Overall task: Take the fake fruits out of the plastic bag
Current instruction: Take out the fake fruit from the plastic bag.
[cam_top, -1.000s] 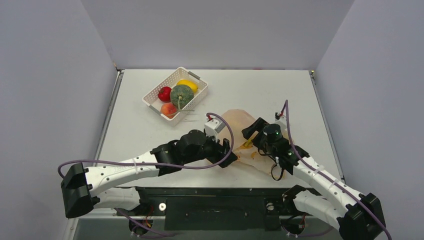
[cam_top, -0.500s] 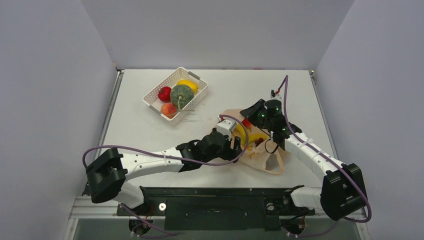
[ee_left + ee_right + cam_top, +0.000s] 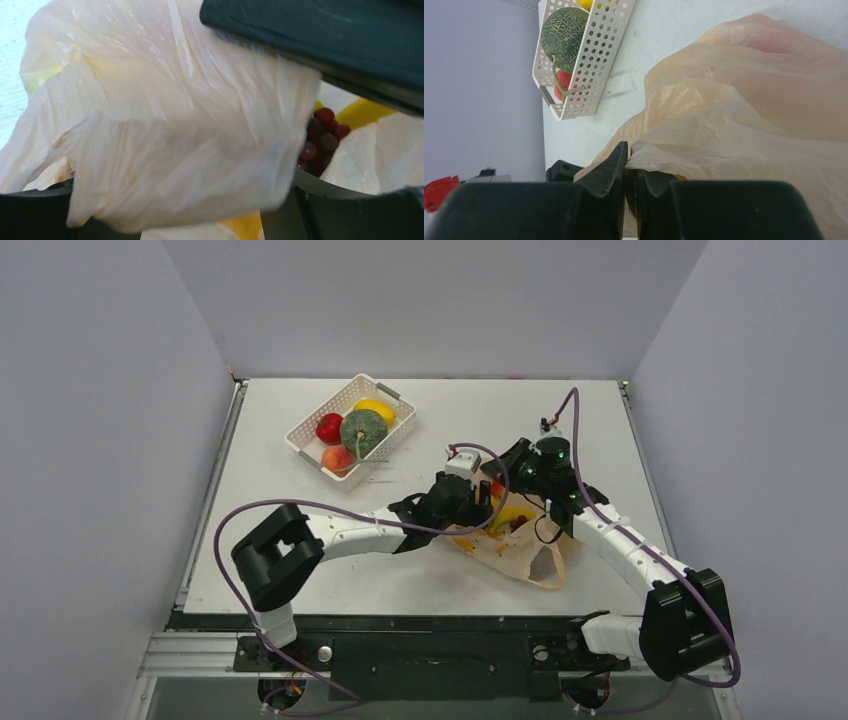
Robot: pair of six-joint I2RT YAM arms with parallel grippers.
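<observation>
The plastic bag point(image 3: 530, 562) lies crumpled right of the bench's middle, closer to the near edge. Yellow bananas point(image 3: 512, 516) show in its opening, with something dark beside them, perhaps the grape bunch point(image 3: 519, 530). The left gripper point(image 3: 484, 500) and right gripper point(image 3: 503, 472) meet at that opening. Toward the far-left corner, a white basket point(image 3: 303, 440) holds a red apple point(image 3: 329, 428), green melon point(image 3: 363, 432), yellow fruit point(image 3: 375, 408) and peach point(image 3: 338, 458).

a white counter point(image 3: 610, 430) is seen carrying two things. a white latticed basket point(image 3: 323, 407) is set near the far left corner, turned at an angle. a pale-orange plastic bag point(image 3: 512, 556) is spread crumpled right of the middle, toward the near edge, well apart from the basket.
</observation>
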